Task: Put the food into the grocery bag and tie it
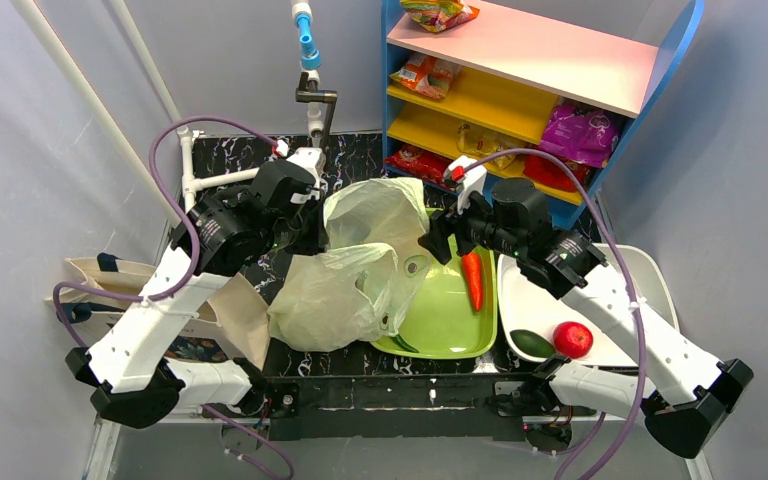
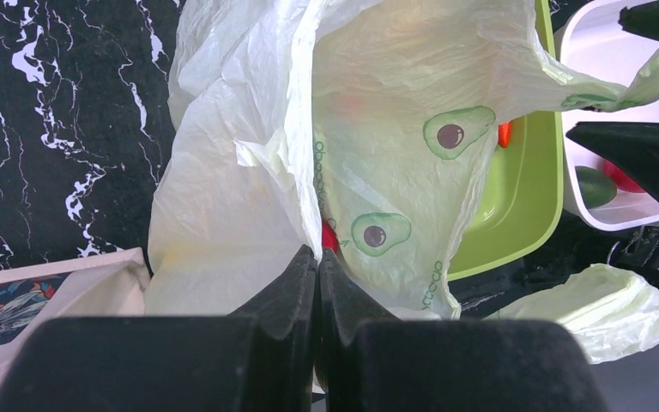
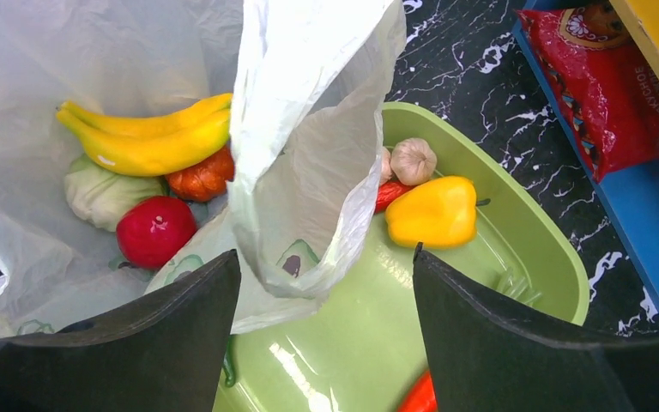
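The pale-green grocery bag (image 1: 345, 285) with avocado prints lies open between my arms, partly over the green tray (image 1: 455, 335). My left gripper (image 2: 317, 251) is shut on a fold of the bag's rim (image 2: 249, 154); it also shows in the top view (image 1: 310, 232). My right gripper (image 3: 324, 251) is open, with a bag handle loop (image 3: 309, 172) hanging between its fingers, untouched. Inside the bag I see bananas (image 3: 150, 137), a cabbage (image 3: 99, 193), a red tomato (image 3: 156, 230) and an orange fruit (image 3: 204, 176). A yellow pepper (image 3: 433, 210), garlic (image 3: 414, 160) and a carrot (image 1: 472, 280) lie in the tray.
A white tray (image 1: 650, 275) at the right holds a red fruit (image 1: 573, 339) and a dark green one (image 1: 532, 343). A shelf (image 1: 550, 60) with snack packets (image 1: 580, 133) stands at the back right. A beige canvas tote (image 1: 230, 310) lies at the left.
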